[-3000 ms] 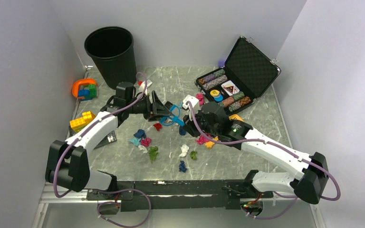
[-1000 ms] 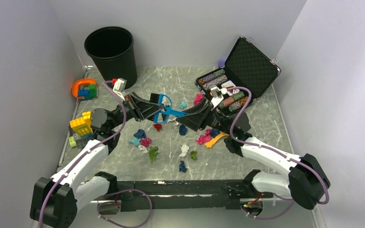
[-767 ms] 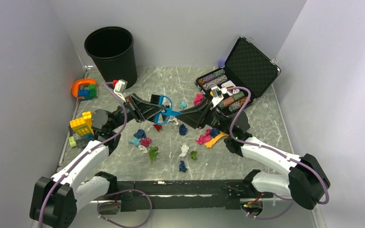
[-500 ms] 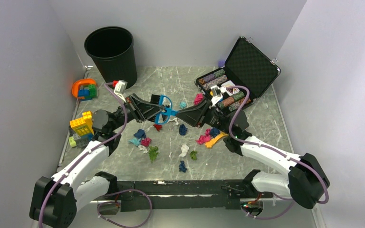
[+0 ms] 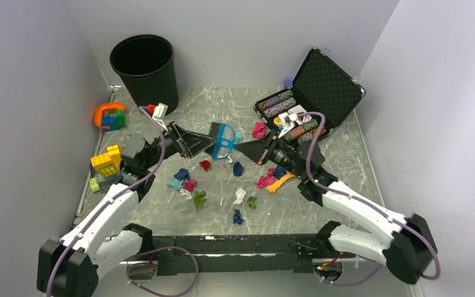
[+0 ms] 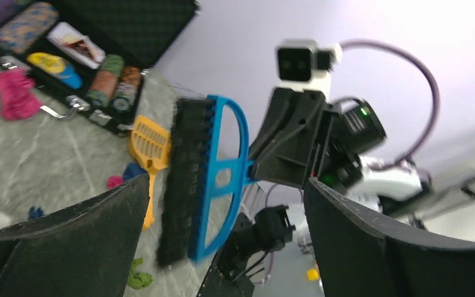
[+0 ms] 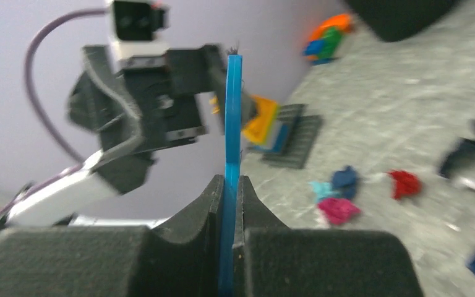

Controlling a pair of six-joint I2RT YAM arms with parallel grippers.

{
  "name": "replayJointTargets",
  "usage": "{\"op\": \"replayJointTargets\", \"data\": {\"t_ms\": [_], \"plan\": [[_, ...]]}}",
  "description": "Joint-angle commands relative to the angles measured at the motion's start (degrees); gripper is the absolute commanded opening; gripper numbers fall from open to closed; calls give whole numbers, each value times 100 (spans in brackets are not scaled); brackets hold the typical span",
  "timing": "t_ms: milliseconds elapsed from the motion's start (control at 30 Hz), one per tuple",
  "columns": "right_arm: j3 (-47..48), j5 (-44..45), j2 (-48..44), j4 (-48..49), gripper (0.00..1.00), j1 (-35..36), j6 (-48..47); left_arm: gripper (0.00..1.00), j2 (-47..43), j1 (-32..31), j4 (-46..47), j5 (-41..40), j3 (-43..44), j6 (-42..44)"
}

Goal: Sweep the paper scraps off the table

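Note:
A blue hand brush (image 5: 223, 141) with black bristles hangs above the middle of the table (image 5: 222, 111). My right gripper (image 5: 243, 148) is shut on its thin blue handle (image 7: 230, 161), which stands edge-on between the pads. My left gripper (image 5: 208, 141) is open just left of the brush, its fingers (image 6: 68, 241) wide apart on either side of the brush (image 6: 205, 179) without touching it. Several paper scraps (image 5: 188, 185) in pink, red, blue, green and white lie scattered on the table below and nearer me. Pink and red scraps (image 7: 337, 210) also show in the right wrist view.
A black bin (image 5: 143, 65) stands at the back left. An open case of poker chips (image 5: 309, 99) sits back right. Toy bricks (image 5: 106, 159) and an orange piece (image 5: 108, 114) lie along the left edge. A yellow dustpan (image 5: 281, 181) lies under my right arm.
My left gripper has opened and let go of the brush. My right gripper has shut on its handle, and the brush has swung more upright and shifted slightly right.

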Motion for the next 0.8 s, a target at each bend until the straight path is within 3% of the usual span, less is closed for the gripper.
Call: {"op": "replayJointTargets", "data": {"t_ms": [0,167,300,433,567,767], "plan": [[398,2608,-1222,-3007,0,-90,-539,99,-710,101,-2888,-1318,753,1765],[663,5044,-2235,-5913,0,-145,-373,99,-627,37,-4806,-3032,1358,2912],[1157,6269,-2304,-7700,0,-162,-7,97,68,-953,-5277,-3925,1908,3610],[1724,6512,-2006,-8881,0,-191,104,97,1038,-2673,-5323,-5067,2570,4419],[2205,6232,-1810,-9392,0,-321,-168,90,2315,-3872,-5365,-5129,3418,5252],[2432,6376,-1848,-9708,0,-654,-478,74,3784,-4720,-5481,-4750,4234,5801]]}}
